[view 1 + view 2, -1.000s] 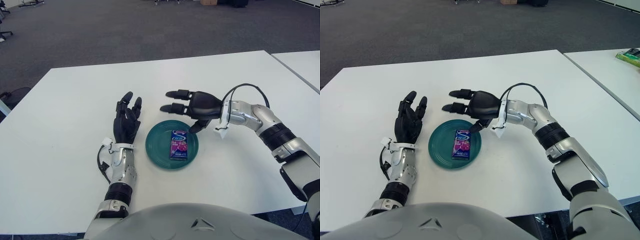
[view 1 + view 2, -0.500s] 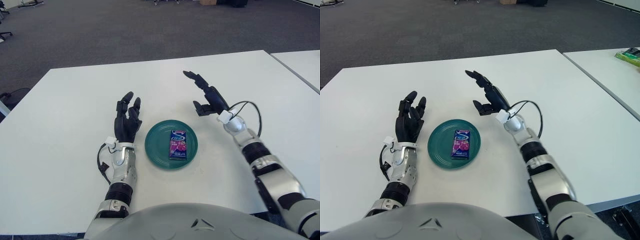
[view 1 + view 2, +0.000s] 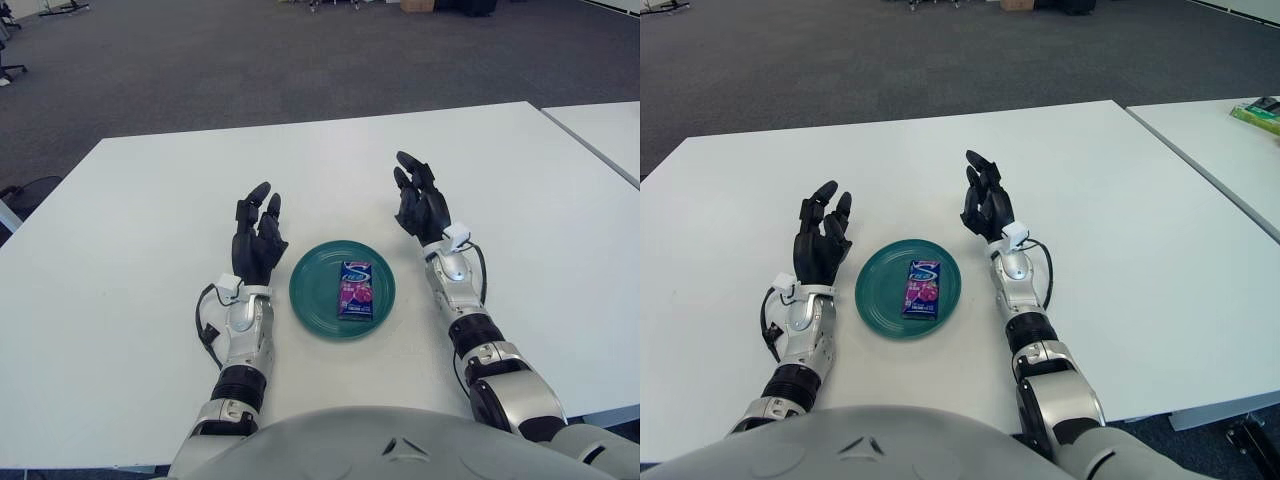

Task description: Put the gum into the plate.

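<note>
The gum pack (image 3: 356, 288), purple-pink with a blue top band whose writing is too small to read, lies flat inside the green plate (image 3: 315, 300) on the white table (image 3: 120, 250). Either side of the plate, the left hand (image 3: 256, 242) and right hand (image 3: 421, 207) point away from the robot, fingers loosely extended and empty.

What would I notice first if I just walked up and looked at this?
Probably the green plate in the middle of the white table, with a purple pack of gum lying flat in it. Then the two black robot hands: the left hand just left of the plate and the right hand to its right, both open and holding nothing.
</note>
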Motion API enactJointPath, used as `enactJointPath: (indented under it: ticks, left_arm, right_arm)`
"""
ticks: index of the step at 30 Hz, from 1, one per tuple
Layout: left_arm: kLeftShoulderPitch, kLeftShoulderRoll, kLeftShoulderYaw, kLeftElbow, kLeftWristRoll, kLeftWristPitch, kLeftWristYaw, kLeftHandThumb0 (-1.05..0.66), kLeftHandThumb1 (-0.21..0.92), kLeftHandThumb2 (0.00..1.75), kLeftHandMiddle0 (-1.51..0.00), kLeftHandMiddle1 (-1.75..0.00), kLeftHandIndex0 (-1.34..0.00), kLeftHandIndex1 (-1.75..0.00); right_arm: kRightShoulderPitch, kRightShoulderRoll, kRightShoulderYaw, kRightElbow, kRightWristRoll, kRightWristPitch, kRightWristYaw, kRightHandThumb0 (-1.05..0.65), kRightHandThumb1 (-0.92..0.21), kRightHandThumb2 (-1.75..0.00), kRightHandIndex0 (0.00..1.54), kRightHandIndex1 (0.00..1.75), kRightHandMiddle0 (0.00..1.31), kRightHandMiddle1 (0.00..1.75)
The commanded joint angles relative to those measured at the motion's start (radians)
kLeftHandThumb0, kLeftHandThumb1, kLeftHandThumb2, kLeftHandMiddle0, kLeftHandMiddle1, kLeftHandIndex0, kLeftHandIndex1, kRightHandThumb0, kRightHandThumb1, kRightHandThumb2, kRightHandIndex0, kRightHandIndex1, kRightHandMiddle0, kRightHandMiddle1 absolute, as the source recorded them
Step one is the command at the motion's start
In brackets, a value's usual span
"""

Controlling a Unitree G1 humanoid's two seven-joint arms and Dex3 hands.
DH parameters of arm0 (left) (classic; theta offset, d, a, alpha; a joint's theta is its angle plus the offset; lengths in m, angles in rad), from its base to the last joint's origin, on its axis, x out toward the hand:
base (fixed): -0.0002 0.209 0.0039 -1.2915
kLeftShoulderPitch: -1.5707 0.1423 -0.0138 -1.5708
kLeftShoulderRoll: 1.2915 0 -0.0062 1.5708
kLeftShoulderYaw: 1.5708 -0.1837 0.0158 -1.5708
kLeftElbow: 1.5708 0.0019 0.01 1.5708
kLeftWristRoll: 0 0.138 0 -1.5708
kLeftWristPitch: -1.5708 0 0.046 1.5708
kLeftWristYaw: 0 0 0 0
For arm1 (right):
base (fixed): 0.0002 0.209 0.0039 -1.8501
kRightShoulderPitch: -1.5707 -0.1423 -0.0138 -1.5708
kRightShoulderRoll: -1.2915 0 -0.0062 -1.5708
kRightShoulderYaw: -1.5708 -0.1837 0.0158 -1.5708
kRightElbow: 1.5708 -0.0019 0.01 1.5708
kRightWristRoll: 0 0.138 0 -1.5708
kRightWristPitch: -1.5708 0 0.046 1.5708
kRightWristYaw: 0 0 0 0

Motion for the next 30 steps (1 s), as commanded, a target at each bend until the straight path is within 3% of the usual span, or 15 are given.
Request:
enactJointPath:
  ticks: [1,10,16,24,30]
  left_arm:
    - [0.145,-0.127,0.001,0.104,0.015,-0.021,0.027,-0.8,0.92,0.88,-0.32,0.0,-0.04,-0.79]
    - [0.167,-0.119,-0.012,0.078,0.03,-0.016,0.041,-0.81,0.92,0.91,-0.29,0.0,-0.01,-0.77]
    - [0.18,-0.11,-0.019,0.062,0.046,-0.003,0.053,-0.83,0.92,0.92,-0.28,0.0,-0.01,-0.76]
    - [0.185,-0.1,-0.023,0.057,0.064,-0.007,0.062,-0.85,0.92,0.91,-0.28,0.0,-0.04,-0.78]
    - [0.186,-0.096,-0.025,0.058,0.06,-0.01,0.051,-0.85,0.92,0.9,-0.26,0.0,-0.04,-0.78]
  right_arm:
    - [0.008,-0.011,-0.017,-0.042,-0.036,0.023,-0.005,-0.91,-0.92,-1.01,0.02,0.0,0.0,0.26]
    - [0.081,-0.044,-0.033,-0.044,-0.071,0.018,0.029,-0.94,-0.92,-1.09,0.0,0.0,0.0,0.07]
    - [0.119,-0.039,-0.038,-0.091,-0.092,0.072,0.007,-0.94,-0.92,-1.09,0.0,0.0,0.0,0.04]
    - [0.205,-0.026,-0.015,-0.252,-0.181,0.185,-0.075,-0.95,-0.92,-1.07,0.0,0.0,0.0,0.0]
    - [0.267,-0.03,0.01,-0.379,-0.227,0.328,-0.083,-0.95,-0.92,-1.1,0.0,0.0,0.0,0.0]
